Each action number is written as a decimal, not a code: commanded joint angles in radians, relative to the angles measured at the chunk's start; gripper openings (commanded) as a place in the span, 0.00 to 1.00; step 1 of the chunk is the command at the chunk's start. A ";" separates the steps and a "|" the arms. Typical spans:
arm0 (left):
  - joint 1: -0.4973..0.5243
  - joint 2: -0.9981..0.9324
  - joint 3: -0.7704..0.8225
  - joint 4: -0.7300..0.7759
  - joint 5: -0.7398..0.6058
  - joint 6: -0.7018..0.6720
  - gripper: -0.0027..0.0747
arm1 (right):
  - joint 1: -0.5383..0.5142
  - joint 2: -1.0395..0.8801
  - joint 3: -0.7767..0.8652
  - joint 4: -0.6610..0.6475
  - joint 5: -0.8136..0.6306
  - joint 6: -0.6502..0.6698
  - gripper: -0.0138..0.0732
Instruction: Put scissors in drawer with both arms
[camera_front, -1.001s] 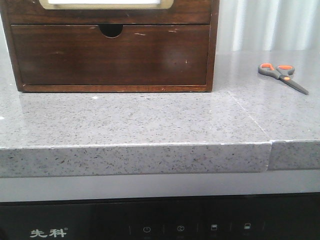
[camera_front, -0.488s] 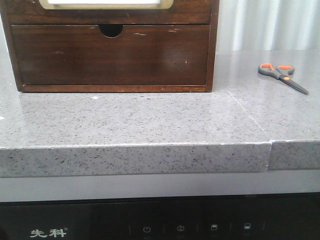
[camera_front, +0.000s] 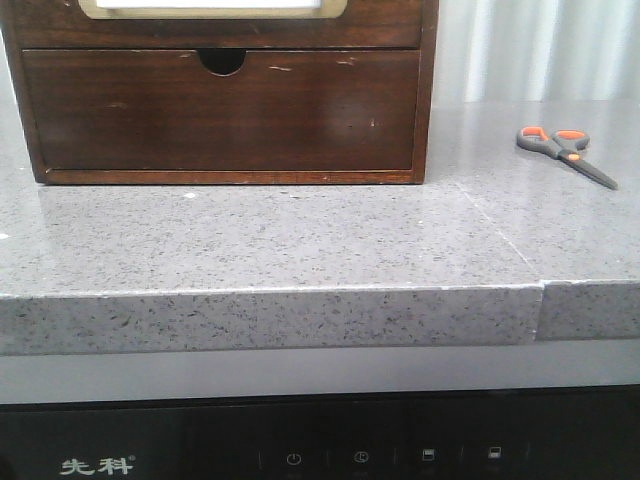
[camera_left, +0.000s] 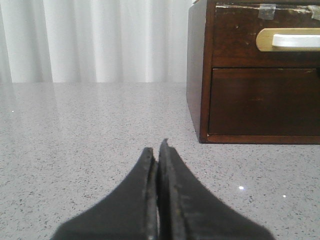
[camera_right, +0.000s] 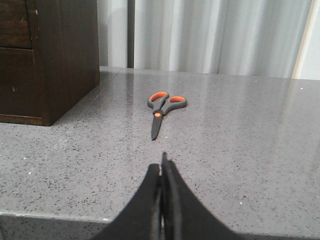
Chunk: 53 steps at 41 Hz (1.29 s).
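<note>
Grey counter: orange-looped scissors (camera_front: 565, 154) (blades shut)

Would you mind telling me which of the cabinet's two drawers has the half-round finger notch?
The lower drawer; its notch is cut into the top edge. The upper drawer carries a brass-framed white panel instead.

left hand (camera_left: 158, 150) closed, empty, right hand (camera_right: 162, 167) closed, empty
</note>
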 joint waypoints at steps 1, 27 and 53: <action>-0.007 -0.017 0.026 -0.007 -0.088 -0.008 0.01 | 0.004 -0.017 0.002 -0.014 -0.075 -0.009 0.09; -0.007 -0.017 0.026 -0.007 -0.100 -0.008 0.01 | 0.004 -0.017 0.002 -0.014 -0.089 -0.009 0.09; -0.009 0.116 -0.515 -0.007 0.160 -0.008 0.01 | 0.004 0.075 -0.474 -0.014 0.254 -0.009 0.09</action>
